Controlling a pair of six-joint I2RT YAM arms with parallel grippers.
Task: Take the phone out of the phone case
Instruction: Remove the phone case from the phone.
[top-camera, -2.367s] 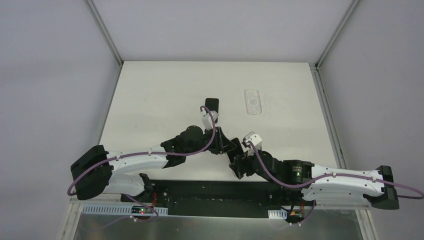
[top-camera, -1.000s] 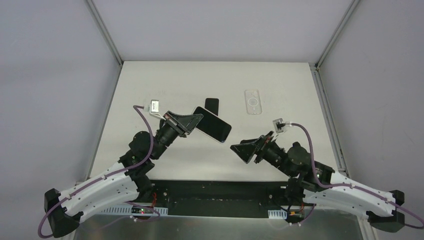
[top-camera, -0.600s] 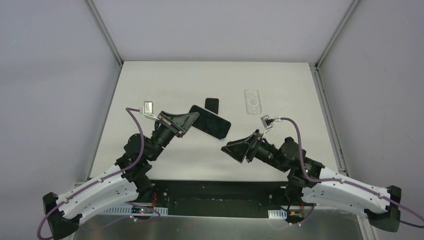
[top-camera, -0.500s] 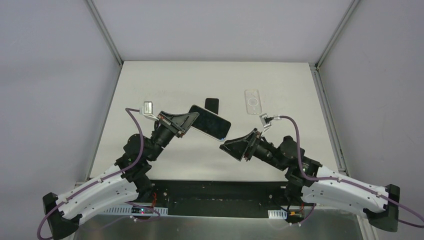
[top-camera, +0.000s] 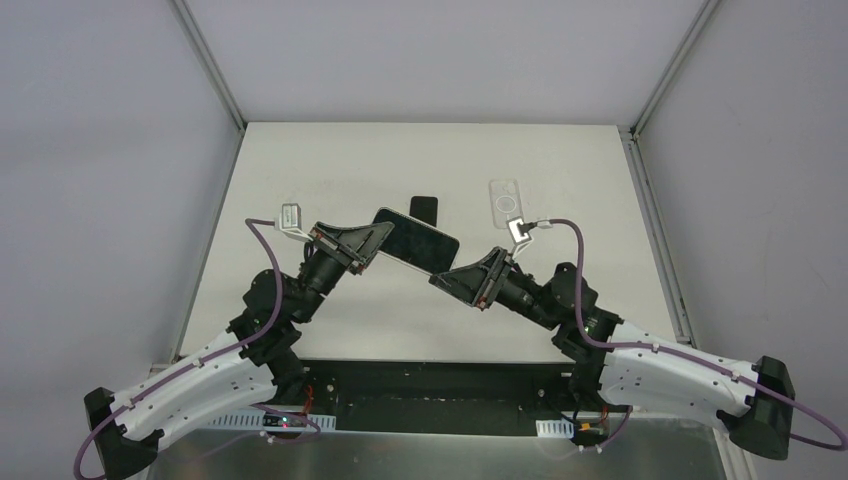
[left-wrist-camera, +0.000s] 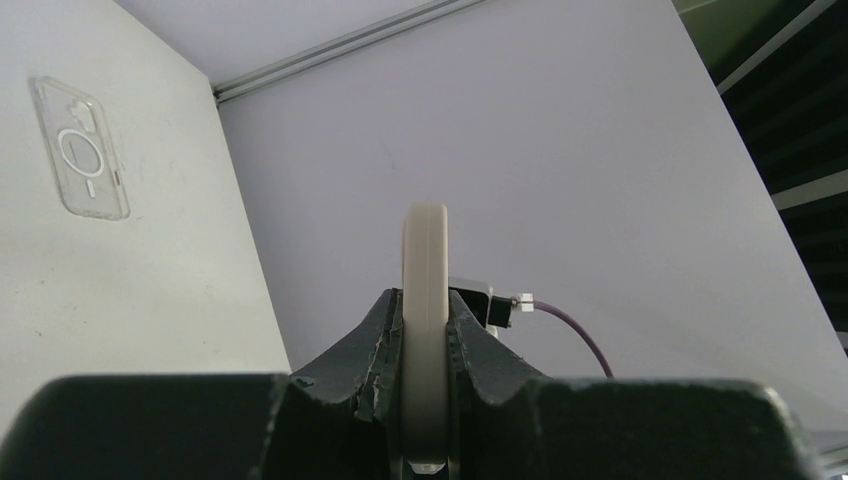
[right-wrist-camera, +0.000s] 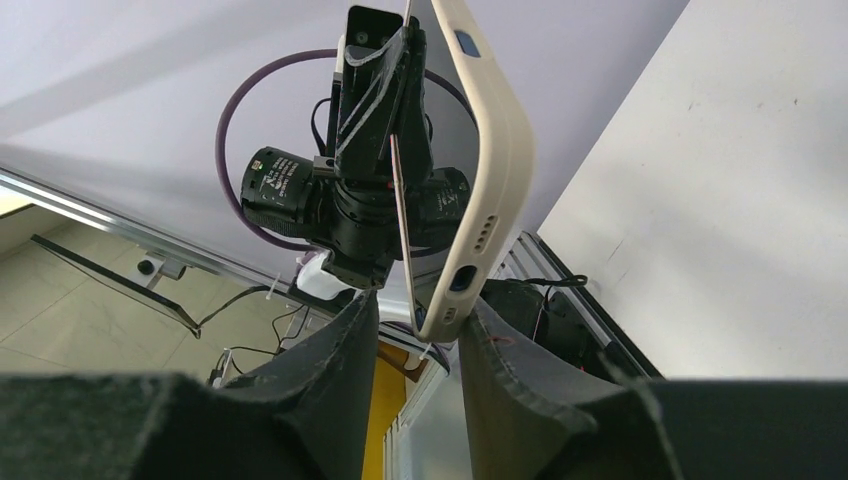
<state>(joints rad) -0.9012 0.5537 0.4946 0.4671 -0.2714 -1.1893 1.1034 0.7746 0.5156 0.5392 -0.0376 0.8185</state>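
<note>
Now cased phone (top-camera: 418, 243) clamped in left fingers (left-wrist-camera: 375, 335); right fingers (right-wrist-camera: 335, 360) part-open astride other end

our two arms lean in toward each other, elbows bent, white upper links sweeping out to either side of the bases, wrists lifted so the fingertips nearly meet. the left gripper (top-camera: 378, 236) is clamped on one end of the phone (top-camera: 418, 243), a finger pressed flat to each face. the right gripper (top-camera: 443, 281) points up and inward at the opposite end, a finger on either side of it. from our right wrist camera one finger looks to be against the phone's back, while a gap shows between the other and the screen.
</note>
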